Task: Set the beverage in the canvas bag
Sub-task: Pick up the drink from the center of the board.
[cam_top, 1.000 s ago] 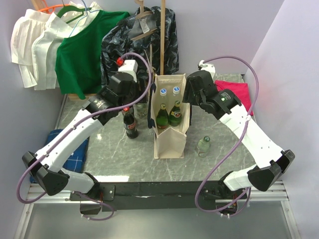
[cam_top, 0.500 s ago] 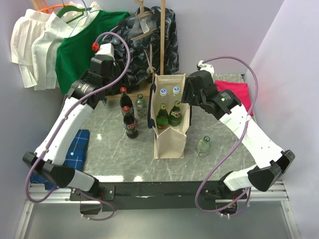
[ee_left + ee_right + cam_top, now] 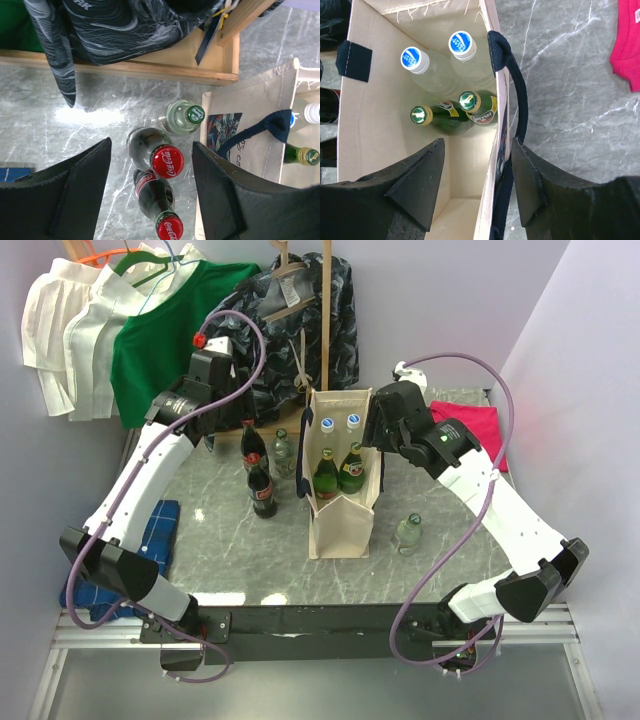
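A small clear bottle (image 3: 408, 533) is standing on the marble table (image 3: 230, 545) just right of the canvas bag (image 3: 341, 525), and a blue checked cloth (image 3: 152, 540) is lying at the table's left edge. The bag is standing upright and open. It is holding two green glass bottles (image 3: 451, 122) and, behind them, two clear blue-capped bottles (image 3: 415, 59).

The right gripper (image 3: 477, 142) is hovering over the bag's right wall with its jaws spread wide. The wall and a navy handle (image 3: 521, 105) are showing between them; whether they are touching the canvas is unclear.

Left of the bag, two Coca-Cola bottles (image 3: 167, 161) and a green-capped clear bottle (image 3: 182, 115) are standing close together. The left gripper (image 3: 151, 145) is hanging above them, its jaws wide apart and gripping nothing.

Farther back, a pink cloth (image 3: 478, 430) is lying right of the bag. A dark patterned garment (image 3: 125, 25) is hanging over a wooden tray (image 3: 222, 62).
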Motion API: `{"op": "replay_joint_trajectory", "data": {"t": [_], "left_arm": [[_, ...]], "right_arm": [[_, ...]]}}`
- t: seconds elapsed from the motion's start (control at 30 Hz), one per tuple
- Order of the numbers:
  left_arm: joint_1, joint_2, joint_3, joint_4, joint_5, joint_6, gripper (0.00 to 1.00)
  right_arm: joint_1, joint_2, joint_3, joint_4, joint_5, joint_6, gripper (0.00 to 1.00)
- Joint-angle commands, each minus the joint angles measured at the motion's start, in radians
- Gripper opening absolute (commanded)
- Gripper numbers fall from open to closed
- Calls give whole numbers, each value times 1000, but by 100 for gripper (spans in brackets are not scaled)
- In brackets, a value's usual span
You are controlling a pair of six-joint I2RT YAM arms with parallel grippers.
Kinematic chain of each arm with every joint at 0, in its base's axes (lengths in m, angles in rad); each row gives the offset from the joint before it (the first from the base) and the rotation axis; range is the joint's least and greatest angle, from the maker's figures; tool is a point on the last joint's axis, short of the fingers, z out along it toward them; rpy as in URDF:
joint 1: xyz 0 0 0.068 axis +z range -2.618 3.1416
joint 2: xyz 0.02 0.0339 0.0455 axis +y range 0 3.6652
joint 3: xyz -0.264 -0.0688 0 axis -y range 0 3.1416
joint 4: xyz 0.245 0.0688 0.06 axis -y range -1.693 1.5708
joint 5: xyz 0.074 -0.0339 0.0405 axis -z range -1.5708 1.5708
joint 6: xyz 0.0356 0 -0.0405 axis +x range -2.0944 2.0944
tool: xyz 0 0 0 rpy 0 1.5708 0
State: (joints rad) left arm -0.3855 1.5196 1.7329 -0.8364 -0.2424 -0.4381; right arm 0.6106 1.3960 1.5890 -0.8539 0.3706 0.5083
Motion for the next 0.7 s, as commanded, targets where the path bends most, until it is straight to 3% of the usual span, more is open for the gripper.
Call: {"op": "replay_joint_trajectory", "data": {"t": [0.0,0.67], "left_arm": [[2,2,-9,20,52,22,70],[2,43,-42,-6,91,15,63]], "right_arm": [[-5,8,25,29,-7,-2,63],[-5,18,20,29,-16,-13,63]]}}
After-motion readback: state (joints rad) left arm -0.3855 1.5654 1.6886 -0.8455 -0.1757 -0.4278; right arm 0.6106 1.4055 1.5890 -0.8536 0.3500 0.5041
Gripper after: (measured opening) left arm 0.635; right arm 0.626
